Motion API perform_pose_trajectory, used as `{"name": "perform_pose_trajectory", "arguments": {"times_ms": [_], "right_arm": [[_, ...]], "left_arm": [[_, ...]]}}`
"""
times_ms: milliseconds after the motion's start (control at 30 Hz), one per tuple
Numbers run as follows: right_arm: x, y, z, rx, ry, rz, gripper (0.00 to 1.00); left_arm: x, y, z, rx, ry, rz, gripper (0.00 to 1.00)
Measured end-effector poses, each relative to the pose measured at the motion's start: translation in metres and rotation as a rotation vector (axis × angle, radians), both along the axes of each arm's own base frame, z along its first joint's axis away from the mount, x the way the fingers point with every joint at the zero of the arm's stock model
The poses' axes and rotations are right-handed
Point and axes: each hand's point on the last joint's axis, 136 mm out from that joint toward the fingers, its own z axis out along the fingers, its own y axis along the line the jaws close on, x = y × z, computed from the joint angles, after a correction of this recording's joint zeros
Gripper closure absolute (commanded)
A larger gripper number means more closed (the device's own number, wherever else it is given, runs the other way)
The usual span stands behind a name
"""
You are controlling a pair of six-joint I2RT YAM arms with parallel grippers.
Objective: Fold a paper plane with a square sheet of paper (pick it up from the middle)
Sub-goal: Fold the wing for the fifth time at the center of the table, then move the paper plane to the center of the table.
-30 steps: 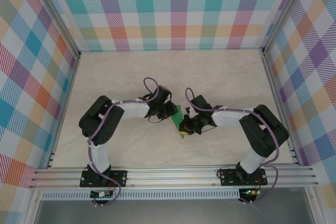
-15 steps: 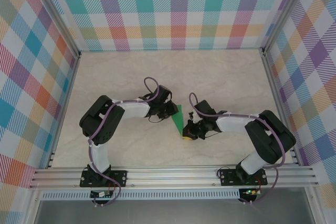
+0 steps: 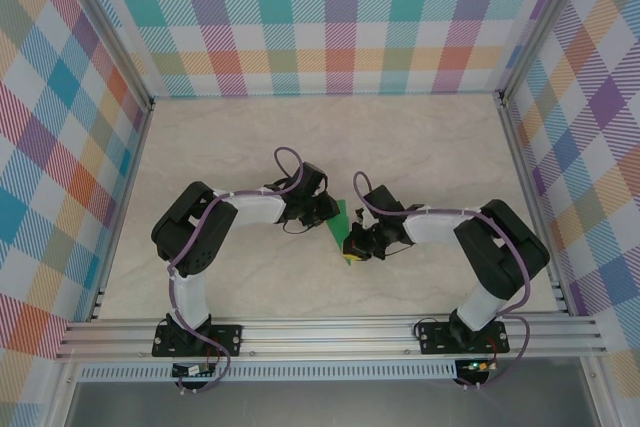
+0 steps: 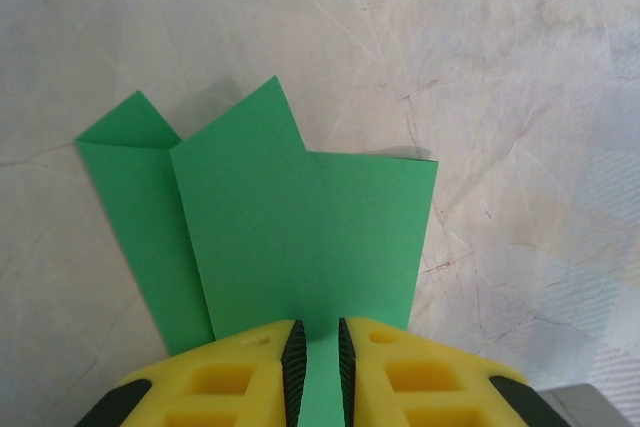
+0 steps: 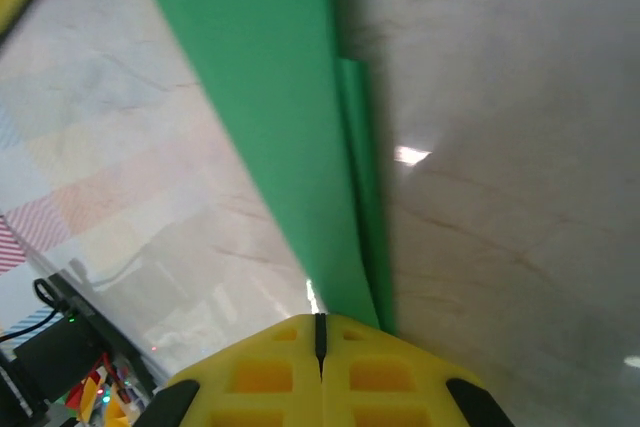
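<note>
The square sheet of paper (image 4: pixel 300 237) is green and lies folded on the table, with two pointed flaps at its far edge. From above the sheet of paper (image 3: pixel 340 217) is a narrow strip between the two grippers. My left gripper (image 4: pixel 320 347) sits over its far part, jaws a narrow gap apart with green showing in the gap; seen from above, the left gripper (image 3: pixel 328 210) is at the strip's left. My right gripper (image 5: pixel 320 322) is shut, its tips at the near end of a long fold of the paper (image 5: pixel 270 97). Viewed from above, the right gripper (image 3: pixel 352 250) is at the strip's near right.
The pale marble tabletop (image 3: pixel 240 147) is walled by checked panels on three sides, with aluminium posts at the left (image 3: pixel 110 37) and right (image 3: pixel 545 37). An aluminium rail (image 3: pixel 330 335) runs along the near edge by the arm bases.
My right gripper has slid a little nearer along the paper's right side, its arm swinging out and back. The left gripper has stayed in place.
</note>
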Motion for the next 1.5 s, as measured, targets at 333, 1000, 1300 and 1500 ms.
{"name": "perform_pose_trajectory", "arguments": {"times_ms": [333, 1000, 1300, 1500], "right_arm": [[0.000, -0.010, 0.001, -0.028, -0.036, -0.025, 1.00], [0.040, -0.069, 0.041, -0.160, -0.207, -0.253, 0.70], [0.042, -0.072, 0.049, -0.145, -0.240, -0.264, 0.71], [0.038, -0.076, 0.046, -0.156, -0.242, -0.265, 0.69]], "left_arm": [[0.000, 0.000, 0.000, -0.002, 0.001, -0.002, 0.79], [-0.030, 0.025, 0.050, 0.424, -0.079, -0.035, 0.29], [-0.032, 0.005, 0.060, 0.425, -0.078, -0.027, 0.30], [-0.034, -0.001, 0.041, 0.452, -0.043, -0.034, 0.30]]}}
